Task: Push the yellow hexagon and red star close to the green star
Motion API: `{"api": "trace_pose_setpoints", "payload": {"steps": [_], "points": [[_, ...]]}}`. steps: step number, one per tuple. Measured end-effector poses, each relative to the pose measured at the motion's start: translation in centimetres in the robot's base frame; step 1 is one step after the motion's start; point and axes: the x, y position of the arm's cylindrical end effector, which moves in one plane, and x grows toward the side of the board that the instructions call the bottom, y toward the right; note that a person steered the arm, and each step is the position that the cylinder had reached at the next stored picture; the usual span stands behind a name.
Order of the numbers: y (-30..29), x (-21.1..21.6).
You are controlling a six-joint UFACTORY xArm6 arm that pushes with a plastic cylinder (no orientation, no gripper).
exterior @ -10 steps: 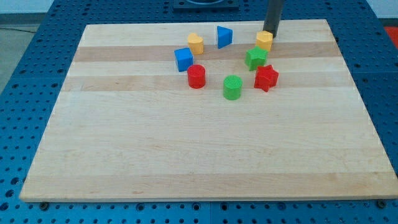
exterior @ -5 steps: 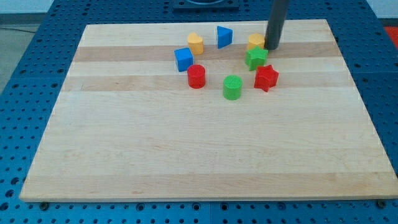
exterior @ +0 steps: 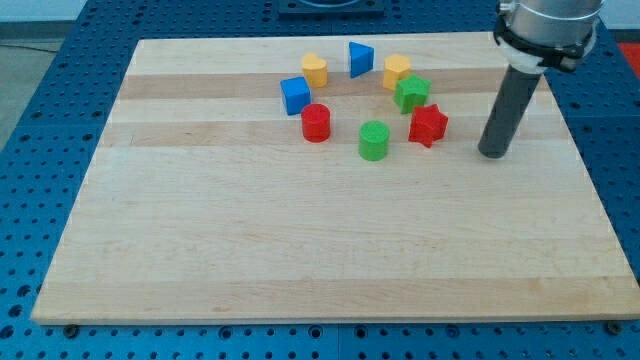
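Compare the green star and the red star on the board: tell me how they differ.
Colour: the green star is green, the red star is red. Place: the green star sits nearer the view's top, with the yellow hexagon close against its upper left; the red star lies just below it, with nothing touching it. My tip is nearer the red star, off to its right. Both are star-shaped and look similar in size.

No readable text, label, brand, number or sign is showing anywhere on the blocks, the wooden board, the rod or the blue perforated surface around them.
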Motion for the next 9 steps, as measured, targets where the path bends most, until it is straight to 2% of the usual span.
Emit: {"api": "trace_pose_setpoints", "payload": {"steps": [2, 4, 9], "points": [[-2.3, -3.3], [-3.7, -0.4], [-10.8, -1.6]]}}
